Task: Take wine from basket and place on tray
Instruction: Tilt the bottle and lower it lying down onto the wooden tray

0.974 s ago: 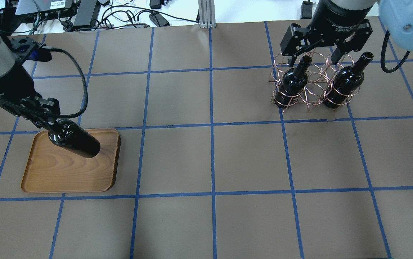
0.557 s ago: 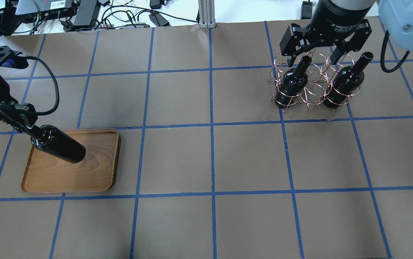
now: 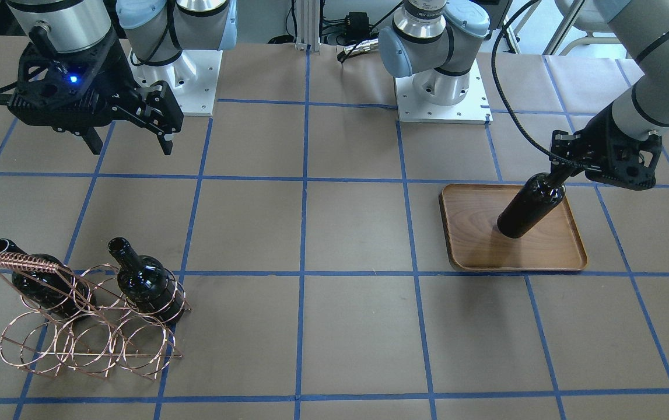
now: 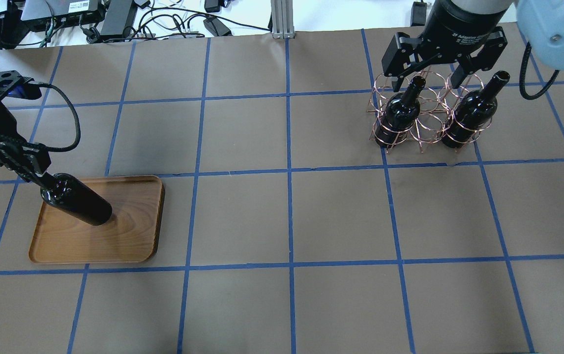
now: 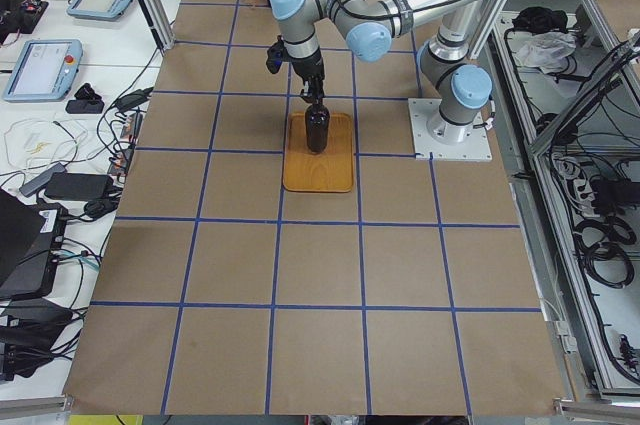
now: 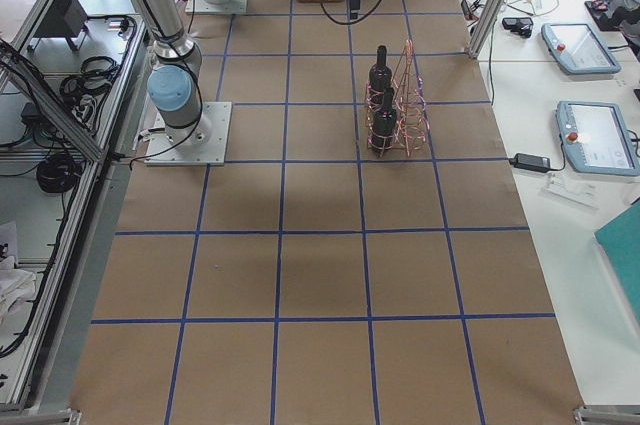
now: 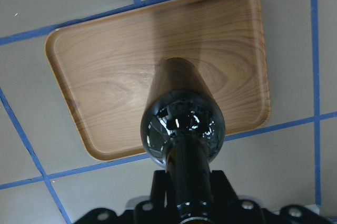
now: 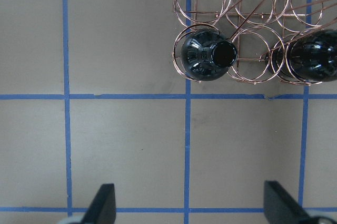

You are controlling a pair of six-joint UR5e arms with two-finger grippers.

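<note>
- One wine bottle (image 4: 77, 202) is held upright by its neck, with its base over the middle of the tray (image 4: 134, 236). Whether the base already touches the wood cannot be told from these views.
- The neck is clamped between the fingers of the left pincer (image 4: 41, 177), just above the bottle's shoulder.
- The step in hand is judged to be the setting-down. The bottle should be lowered straight and slowly until its base is borne flat by the tray.
- The fingers should be parted only once the weight is taken by the tray. A tall, narrow, glossy bottle is judged to be easily tipped if it is let go while tilted or hanging.
- After release, the left pincer is best drawn straight up along the neck, so that the bottle is not dragged sideways.
- The low rim should be kept away from the base, since a base set on the rim would be left leaning.
- The basket (image 4: 422, 129) stands well apart, on the other side of the surface (image 4: 286, 221), with two other bottles (image 4: 400, 110) in its outer rings.
- The right pincer (image 4: 428, 81) hovers above the basket with its fingers wide apart, and nothing is held in it.
</note>
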